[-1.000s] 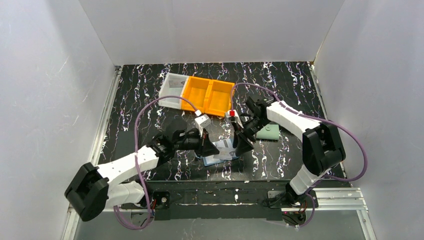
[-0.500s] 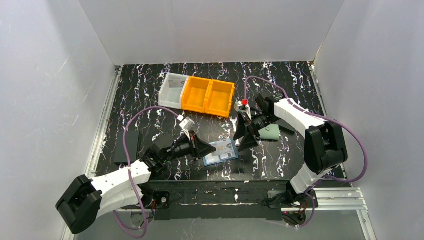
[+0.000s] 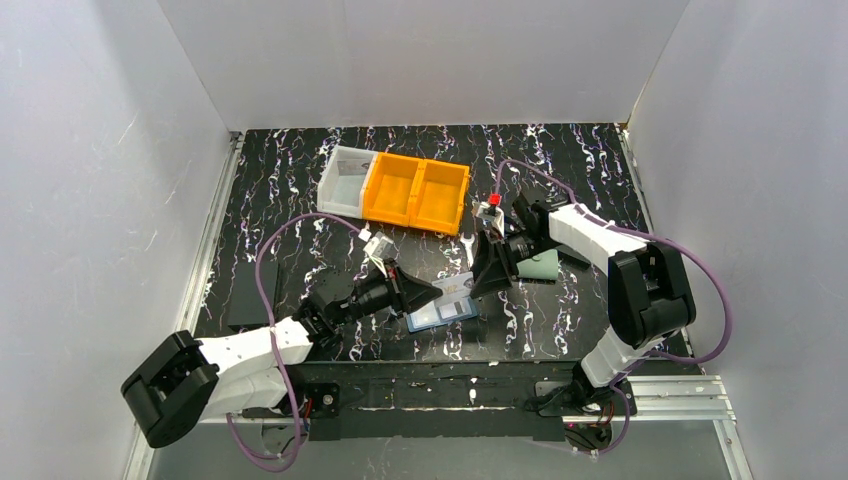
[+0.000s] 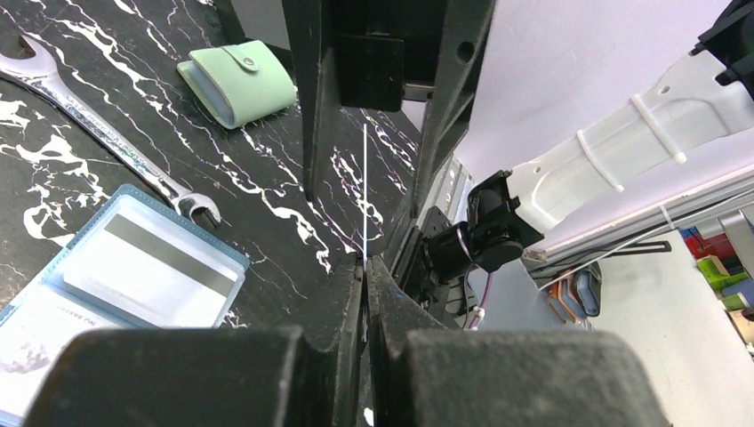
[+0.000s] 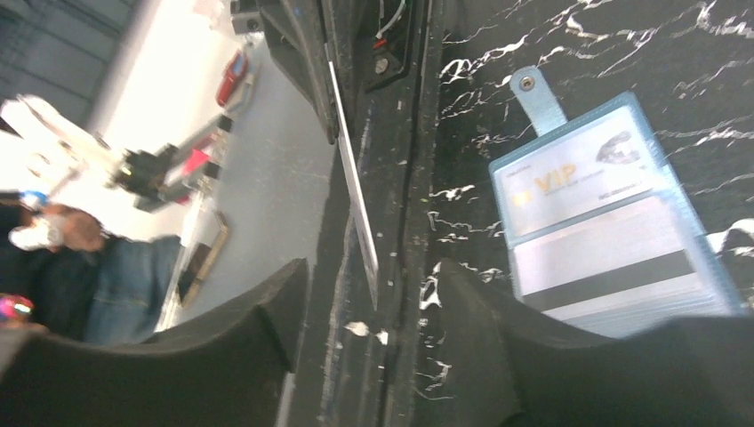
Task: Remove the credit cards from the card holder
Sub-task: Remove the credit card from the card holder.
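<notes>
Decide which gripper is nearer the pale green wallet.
Right. The right gripper sits just beside the green wallet, toward the table's middle; the left gripper is farther off, by the blue card holder.

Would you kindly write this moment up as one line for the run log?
left gripper: shut on credit card | right gripper: open around it | card holder: lying open

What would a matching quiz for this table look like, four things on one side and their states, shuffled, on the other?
Things:
1. card holder
2. green wallet
3. left gripper
4. right gripper

States:
a. snapped shut, lying on the table
b. lying open on the table
c. shut on a credit card
d. open, one finger on either side of that card

Pairs: 1-b, 2-a, 3-c, 4-d
</notes>
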{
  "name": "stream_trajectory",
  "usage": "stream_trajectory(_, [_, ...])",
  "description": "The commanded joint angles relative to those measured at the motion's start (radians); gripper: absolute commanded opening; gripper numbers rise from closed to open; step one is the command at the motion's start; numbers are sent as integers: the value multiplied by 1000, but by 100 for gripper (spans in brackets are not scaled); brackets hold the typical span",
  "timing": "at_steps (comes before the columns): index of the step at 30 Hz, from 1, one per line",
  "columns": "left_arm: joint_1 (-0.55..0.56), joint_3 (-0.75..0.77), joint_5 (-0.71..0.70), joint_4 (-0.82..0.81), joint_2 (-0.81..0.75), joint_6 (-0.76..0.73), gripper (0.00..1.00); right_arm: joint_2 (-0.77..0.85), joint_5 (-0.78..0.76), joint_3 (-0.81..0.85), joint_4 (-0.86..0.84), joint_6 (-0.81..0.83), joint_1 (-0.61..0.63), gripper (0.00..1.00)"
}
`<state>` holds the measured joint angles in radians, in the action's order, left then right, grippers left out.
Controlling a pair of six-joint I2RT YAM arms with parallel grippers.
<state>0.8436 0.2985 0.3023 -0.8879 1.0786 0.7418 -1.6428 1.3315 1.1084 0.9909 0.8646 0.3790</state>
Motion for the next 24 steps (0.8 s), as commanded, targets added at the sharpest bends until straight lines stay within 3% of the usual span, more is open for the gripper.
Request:
stream_trajectory(1, [10,-8,-56,-81,6,0,0,25,92,-42,-193,-221,-7,54])
stream_trajectory(4, [12,-14,-71,-92,9,4,0,27,105,-47,-230,-263,-7,32])
stream_trajectory(7, [12,-21,-83,-92,13,10,0,27,110,-43,-234,-271,-7,1])
stream_trajectory(9, [11,-33,-103,-90,14,25,0,37,97,-41,-235,-265,-7,1])
stream_trajectory(10, [8,-40,-113,-81,9,37,9,42,73,-40,-233,-254,-8,1])
stream_trajectory(13, [-53,-46,-75,33,-59,79,58,62,-41,-21,-171,-165,-7,1])
stream_trajectory(15, [-122,-22,7,183,-131,72,79,58,-103,7,-81,-51,-7,1])
stream_trajectory(17, [-176,37,62,346,-205,28,93,40,-150,41,24,69,-7,1])
stream_trajectory(20, [-223,148,105,590,-265,-87,98,15,-183,76,122,184,-8,1])
stream_trajectory(24, [-247,297,194,761,-215,-159,98,8,-195,86,177,262,-8,1])
